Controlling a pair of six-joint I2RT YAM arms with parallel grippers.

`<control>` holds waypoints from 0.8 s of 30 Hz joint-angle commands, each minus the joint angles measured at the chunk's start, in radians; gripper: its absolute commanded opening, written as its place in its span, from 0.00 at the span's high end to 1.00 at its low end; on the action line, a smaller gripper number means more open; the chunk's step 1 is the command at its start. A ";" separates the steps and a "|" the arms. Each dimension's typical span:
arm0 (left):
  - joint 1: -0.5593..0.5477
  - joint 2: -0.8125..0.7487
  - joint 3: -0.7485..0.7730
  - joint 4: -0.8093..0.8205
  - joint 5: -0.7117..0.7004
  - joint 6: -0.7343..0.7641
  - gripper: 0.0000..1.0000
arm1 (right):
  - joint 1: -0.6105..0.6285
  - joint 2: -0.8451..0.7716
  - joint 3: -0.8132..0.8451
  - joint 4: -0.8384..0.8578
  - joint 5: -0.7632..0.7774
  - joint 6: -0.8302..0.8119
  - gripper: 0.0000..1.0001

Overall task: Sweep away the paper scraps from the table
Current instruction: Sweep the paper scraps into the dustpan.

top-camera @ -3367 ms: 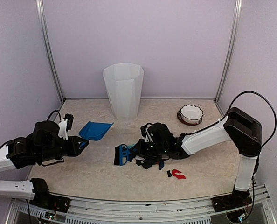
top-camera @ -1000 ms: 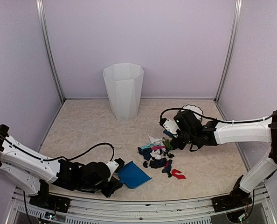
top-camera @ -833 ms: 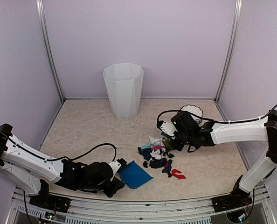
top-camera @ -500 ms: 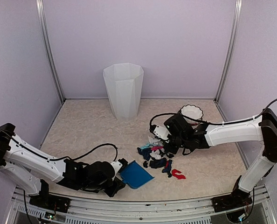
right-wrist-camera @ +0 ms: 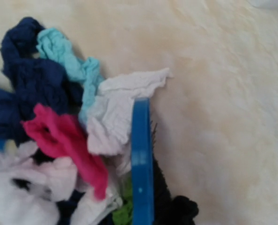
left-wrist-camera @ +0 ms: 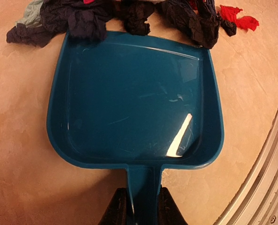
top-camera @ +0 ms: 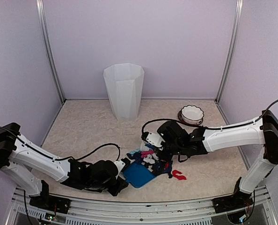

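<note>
A heap of paper scraps [top-camera: 147,156] in pink, white, teal and dark blue lies mid-table, pressed against the lip of the blue dustpan [top-camera: 138,176]. One red scrap [top-camera: 179,175] lies apart to the right. My left gripper [top-camera: 120,180] is shut on the dustpan's handle [left-wrist-camera: 142,197], and dark scraps [left-wrist-camera: 129,14] crowd the open edge of the empty pan [left-wrist-camera: 134,98]. My right gripper [top-camera: 160,148] is shut on the blue brush [right-wrist-camera: 141,159]. The brush stands right behind the pink [right-wrist-camera: 64,140] and white [right-wrist-camera: 115,112] scraps. Its fingers are hidden in the right wrist view.
A tall white bin [top-camera: 123,91] stands at the back centre of the table [top-camera: 83,126]. A white scalloped bowl [top-camera: 191,114] sits at the back right. The metal front edge [left-wrist-camera: 270,173] runs close to the dustpan's right side.
My right arm has swept the brush left and nearer, pushing the scraps up against the dustpan's lip. The left gripper has lowered the dustpan and moved it well to the right and nearer.
</note>
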 commanded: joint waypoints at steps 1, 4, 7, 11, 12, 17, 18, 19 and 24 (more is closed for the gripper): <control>0.013 0.033 0.002 -0.037 0.012 -0.013 1.00 | 0.048 -0.015 -0.003 -0.031 -0.074 0.056 1.00; 0.014 0.033 -0.003 -0.031 0.007 -0.017 1.00 | 0.071 -0.011 -0.004 -0.035 -0.072 0.061 1.00; 0.019 0.033 -0.012 -0.023 0.005 -0.020 1.00 | 0.090 -0.005 0.006 -0.053 -0.064 0.068 1.00; 0.026 0.027 -0.029 -0.012 0.004 -0.031 1.00 | 0.118 -0.009 0.018 -0.080 -0.051 0.077 1.00; 0.030 0.026 -0.034 -0.008 0.006 -0.034 1.00 | 0.126 -0.013 0.020 -0.087 -0.050 0.078 1.00; 0.043 0.021 -0.050 0.003 0.008 -0.040 1.00 | 0.170 -0.025 0.021 -0.091 -0.054 0.082 1.00; 0.043 0.021 -0.050 0.004 0.007 -0.041 1.00 | 0.176 -0.025 0.024 -0.093 -0.054 0.083 1.00; 0.045 0.021 -0.049 0.006 0.007 -0.040 1.00 | 0.181 -0.027 0.025 -0.096 -0.053 0.084 1.00; 0.048 0.025 -0.056 0.019 0.007 -0.039 1.00 | 0.199 -0.043 0.035 -0.102 -0.047 0.101 1.00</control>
